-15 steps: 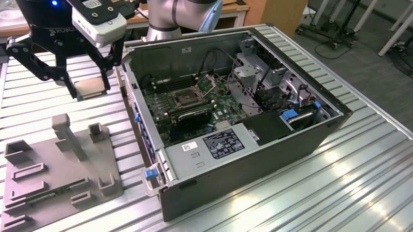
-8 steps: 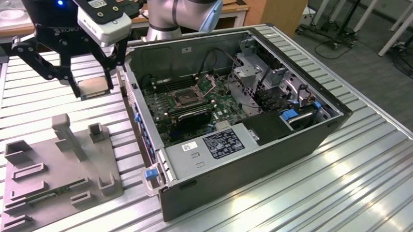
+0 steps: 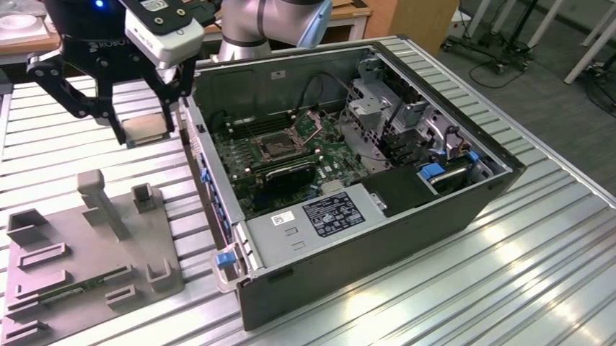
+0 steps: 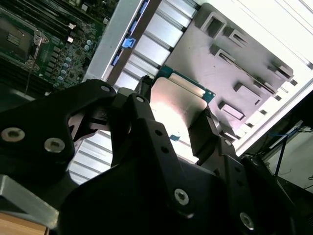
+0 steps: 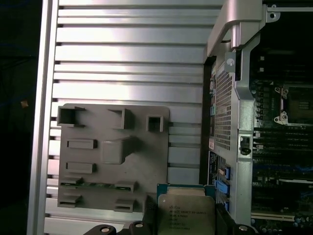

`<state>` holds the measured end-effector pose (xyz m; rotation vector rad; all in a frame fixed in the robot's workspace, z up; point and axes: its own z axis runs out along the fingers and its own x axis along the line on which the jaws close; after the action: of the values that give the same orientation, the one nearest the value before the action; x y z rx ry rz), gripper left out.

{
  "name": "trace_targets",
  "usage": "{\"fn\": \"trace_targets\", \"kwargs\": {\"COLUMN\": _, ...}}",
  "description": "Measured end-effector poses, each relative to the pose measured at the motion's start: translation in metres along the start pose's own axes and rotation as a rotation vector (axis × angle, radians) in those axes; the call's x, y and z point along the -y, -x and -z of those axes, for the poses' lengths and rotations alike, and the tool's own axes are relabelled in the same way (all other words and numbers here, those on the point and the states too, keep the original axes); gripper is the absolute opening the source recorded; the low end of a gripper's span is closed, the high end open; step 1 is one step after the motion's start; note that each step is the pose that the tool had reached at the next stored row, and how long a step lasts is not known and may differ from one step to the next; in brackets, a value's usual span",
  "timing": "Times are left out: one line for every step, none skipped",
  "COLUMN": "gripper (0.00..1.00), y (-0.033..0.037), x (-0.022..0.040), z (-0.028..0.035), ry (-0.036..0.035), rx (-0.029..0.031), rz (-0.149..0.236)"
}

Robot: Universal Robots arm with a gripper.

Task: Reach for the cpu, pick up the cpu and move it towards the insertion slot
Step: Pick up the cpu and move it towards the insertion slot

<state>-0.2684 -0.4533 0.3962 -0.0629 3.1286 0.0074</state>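
The jaws of the gripper [image 3: 146, 130] are clenching the cpu [image 3: 144, 128], lifted above the table [image 3: 58, 151] beside the computer case [image 3: 385, 216]; reaching and picking are done, carrying to the insertion slot [image 3: 276, 143] is remaining

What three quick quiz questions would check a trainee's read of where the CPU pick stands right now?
1. True or false: the gripper is shut on the cpu.
2. In the exterior view, is the held cpu above A) the ribbed table beside the computer case, or B) the insertion slot?
3. What grey item lies on the table below the gripper?

Key: 1 true. 2 A. 3 the grey fixture tray.
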Motion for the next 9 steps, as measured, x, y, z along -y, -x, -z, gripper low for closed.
{"fn": "trace_targets", "kwargs": {"gripper": 0.55, "y": 0.0008, "x": 0.0000, "z": 0.0000, "ry": -0.0001, "rx": -0.0001, "rz": 0.000}}
{"fn": "trace_targets", "kwargs": {"gripper": 0.55, "y": 0.0015, "x": 0.0001, "z": 0.0000, "ry": -0.0001, "rx": -0.0001, "rz": 0.000}}
{"fn": "trace_targets", "kwargs": {"gripper": 0.55, "y": 0.0024, "x": 0.0001, "z": 0.0000, "ry": -0.0001, "rx": -0.0002, "rz": 0.000}}
{"fn": "trace_targets", "kwargs": {"gripper": 0.55, "y": 0.0028, "x": 0.0001, "z": 0.0000, "ry": -0.0001, "rx": -0.0001, "rz": 0.000}}
{"fn": "trace_targets", "kwargs": {"gripper": 0.55, "y": 0.0028, "x": 0.0001, "z": 0.0000, "ry": -0.0001, "rx": -0.0001, "rz": 0.000}}
{"fn": "trace_targets", "kwargs": {"gripper": 0.55, "y": 0.0050, "x": 0.0002, "z": 0.0000, "ry": -0.0001, "rx": -0.0001, "rz": 0.000}}
{"fn": "trace_targets", "kwargs": {"gripper": 0.55, "y": 0.0071, "x": 0.0003, "z": 0.0000, "ry": -0.0001, "rx": -0.0001, "rz": 0.000}}
{"fn": "trace_targets", "kwargs": {"gripper": 0.55, "y": 0.0072, "x": 0.0003, "z": 0.0000, "ry": -0.0001, "rx": -0.0001, "rz": 0.000}}
{"fn": "trace_targets", "kwargs": {"gripper": 0.55, "y": 0.0072, "x": 0.0003, "z": 0.0000, "ry": -0.0001, "rx": -0.0001, "rz": 0.000}}
